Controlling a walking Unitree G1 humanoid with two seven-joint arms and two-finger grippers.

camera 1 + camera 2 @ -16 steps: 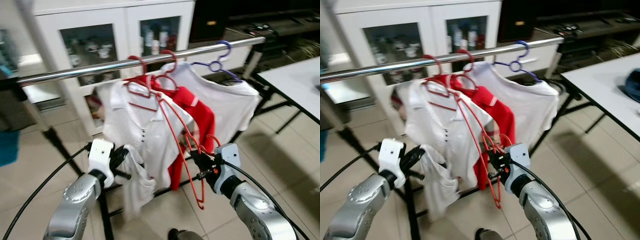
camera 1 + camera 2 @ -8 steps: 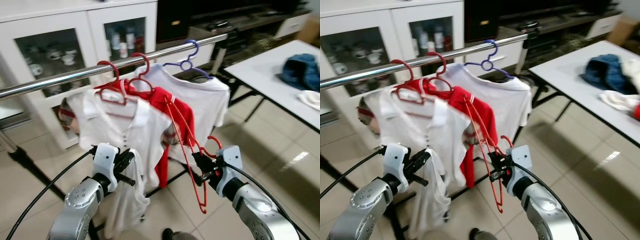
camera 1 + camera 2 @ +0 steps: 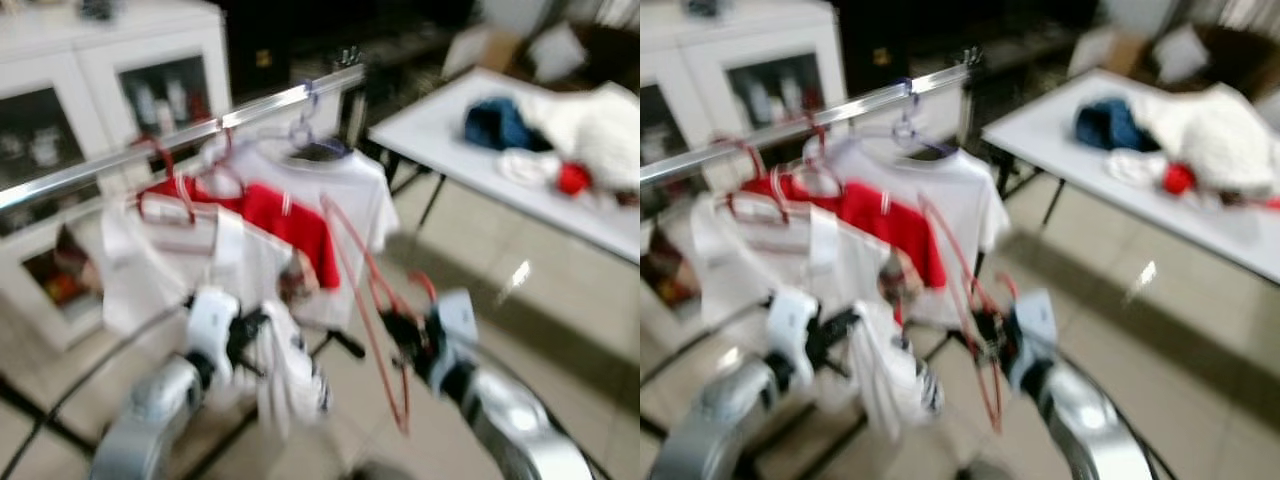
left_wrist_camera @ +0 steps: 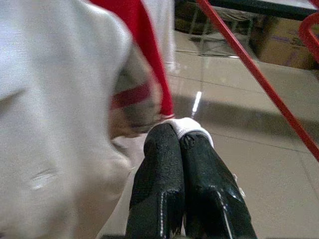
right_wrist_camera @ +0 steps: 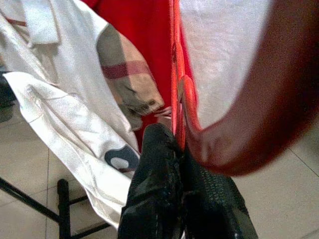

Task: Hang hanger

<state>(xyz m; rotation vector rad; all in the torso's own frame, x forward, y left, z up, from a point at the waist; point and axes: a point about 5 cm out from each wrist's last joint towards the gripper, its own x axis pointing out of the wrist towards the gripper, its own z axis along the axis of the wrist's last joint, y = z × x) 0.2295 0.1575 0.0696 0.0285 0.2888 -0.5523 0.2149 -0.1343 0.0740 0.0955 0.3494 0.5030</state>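
Right gripper (image 5: pixel 180 149): fingers pressed together on the thin wire of an empty red hanger (image 3: pixel 372 300). In the right wrist view the wire passes between the two black fingers, and a blurred red curve of the same hanger sits close to the lens. Head views, though blurred, put this gripper low and in front of the robot, with the hanger's long side rising from the fingers up and away toward the clothes. The hanger is not on the rail; it is held below it, in front of the hanging garments.

Left gripper (image 4: pixel 180 137): fingers closed together on a small fold of white cloth at their tips. Head views place it low, on the far side of the red hanger from the right gripper, at the hem of a white shirt (image 3: pixel 180 265) that hangs just beyond it.

Beyond both grippers: a red shirt (image 3: pixel 285 225) hangs beside the white shirt, and a white T-shirt (image 3: pixel 340 190) on a bluish hanger (image 3: pixel 302 130) hangs next along. All hang from a metal rail (image 3: pixel 190 135) that runs above the grippers. Two more red hangers hook over the rail above the white and red shirts.

Farther out on the right gripper's side: a white table (image 3: pixel 460 150) carrying a blue garment (image 3: pixel 495 122) and a pale heap of clothes (image 3: pixel 585 125). Behind the rail: a white glass-door cabinet (image 3: pixel 110 70). Tiled floor (image 3: pixel 520 310) underneath.
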